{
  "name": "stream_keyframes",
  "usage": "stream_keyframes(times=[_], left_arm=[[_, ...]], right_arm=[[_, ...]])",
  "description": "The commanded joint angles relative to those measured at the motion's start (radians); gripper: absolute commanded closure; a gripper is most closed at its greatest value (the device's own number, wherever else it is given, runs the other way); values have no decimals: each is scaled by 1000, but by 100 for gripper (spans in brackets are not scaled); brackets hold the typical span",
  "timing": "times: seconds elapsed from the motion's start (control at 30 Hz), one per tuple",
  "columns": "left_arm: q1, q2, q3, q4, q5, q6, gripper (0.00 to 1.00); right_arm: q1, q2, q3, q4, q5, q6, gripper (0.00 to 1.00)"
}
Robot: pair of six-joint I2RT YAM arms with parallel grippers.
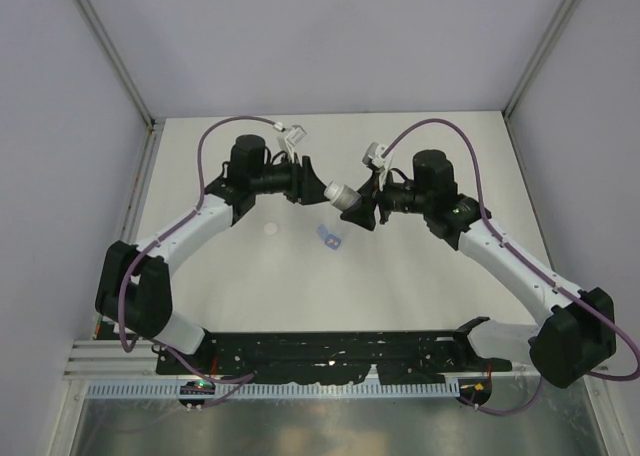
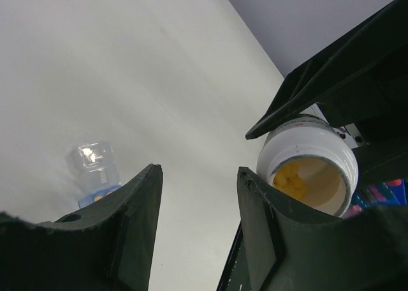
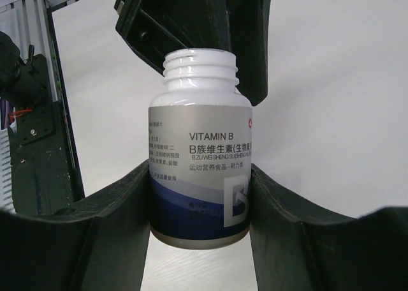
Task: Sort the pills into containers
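small pill box, blue w/ clear lid open, on table [image 1: 420, 276] btwn arms | small white spot [image 1: 268, 230] nearby, unclear what | R grip [image 3: 199, 170] clamped on uncapped vit-B bottle [image 3: 197, 106], off table, yellow pills [image 2: 290, 176] inside | L grip [image 2: 199, 176] part-open, empty, facing bottle mouth

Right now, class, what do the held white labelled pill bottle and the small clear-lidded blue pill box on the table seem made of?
White labelled pill bottle: probably glossy opaque plastic; soft highlights on moulded neck threads. Small pill box's clear lid: transparent plastic, possibly glass; the table shows through and it glints. The box's blue compartment: likely plastic, mostly hidden.
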Motion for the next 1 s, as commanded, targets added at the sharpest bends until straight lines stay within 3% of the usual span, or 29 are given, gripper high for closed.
stream_keyframes(times=[0.0, 0.63, 0.97], left_arm=[[-26, -65, 23, 31, 43, -71, 46], [-46, -136, 11, -41, -17, -6, 46], [14, -171, -4, -317, -414, 281, 45]], right_arm=[[8, 6, 43, 50, 1, 8, 94], [33, 11, 31, -5, 41, -53, 94], [35, -40, -18, -106, 18, -134, 94]])
